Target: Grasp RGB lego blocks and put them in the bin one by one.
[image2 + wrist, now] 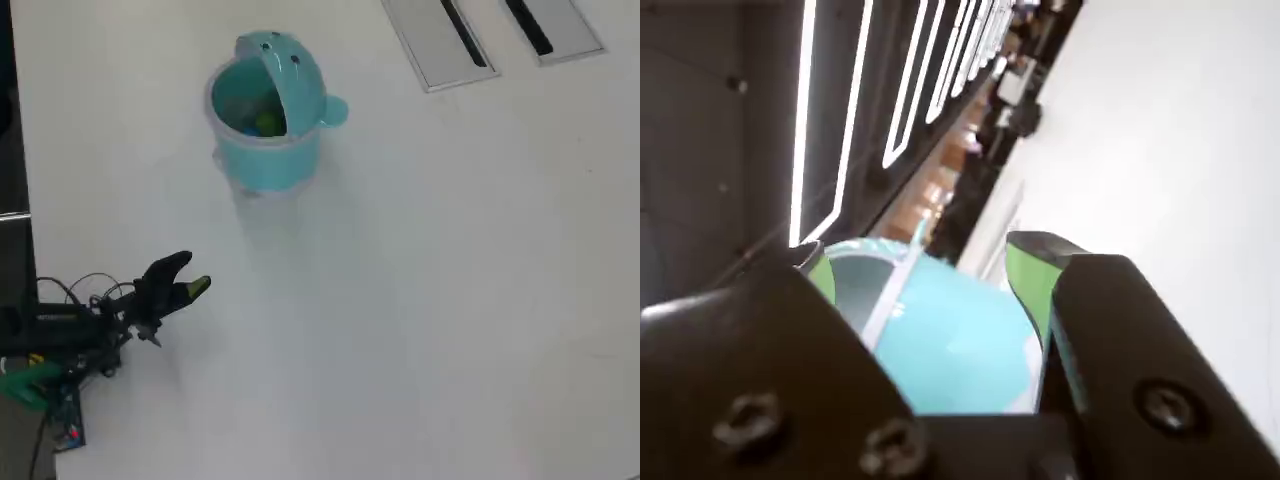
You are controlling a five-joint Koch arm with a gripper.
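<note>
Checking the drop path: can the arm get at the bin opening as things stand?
Probably yes. The bin stands upright with its lid flipped back, and only bare table lies between it and the end effector. Whether the arm stretches that far, the views cannot show.

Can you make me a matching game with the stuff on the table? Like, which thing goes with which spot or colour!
Things:
1. light teal round plastic bin
2. small yellow-green lego block
3. black robot gripper with green-tipped fingers
4. flat grey panels with dark slots

Descriptions:
A. top right of the overhead view
B. lying inside the bucket
C. lower left of the overhead view, holding nothing
D. lid flipped up, with dark dots on it

Pairs: 1-D, 2-B, 3-C, 4-A
</note>
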